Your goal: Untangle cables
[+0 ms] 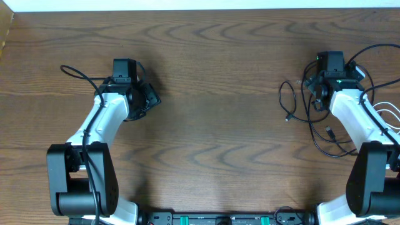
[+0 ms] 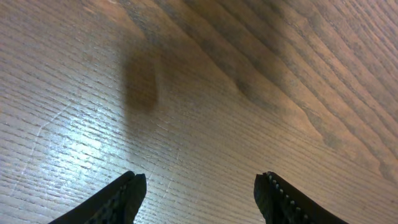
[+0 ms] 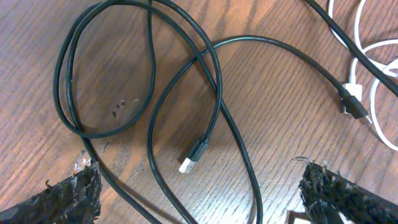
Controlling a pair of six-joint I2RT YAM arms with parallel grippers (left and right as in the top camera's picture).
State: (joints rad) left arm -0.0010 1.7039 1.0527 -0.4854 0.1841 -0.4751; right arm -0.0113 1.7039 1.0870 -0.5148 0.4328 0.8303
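1. Thin, flexible black cords [image 3: 64, 87] are lying looped across each other at the 3 o'clock side of the brown wood-grain table [image 2: 249, 74]. A thin white cord [image 3: 352, 71] is sitting at their 2 o'clock.
2. The right gripper [image 3: 202, 186] is hovering above the loops, fingers spread wide and holding nothing.
3. The left gripper [image 2: 200, 186] is gaping over wood at 9 o'clock.
4. Judgement: the cords look light, limp and prone to snagging. Pinching near the silver-tipped black plug [image 3: 198, 151] looks best.

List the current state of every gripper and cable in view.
left gripper: open, empty, over bare wood.
right gripper: open, empty, above the black cables.
black cables: looped, crossing each other, lying loose on the table.
black plug end: unplugged, lying inside the loops.
white cable: loose on the table beside the black ones, partly out of view.
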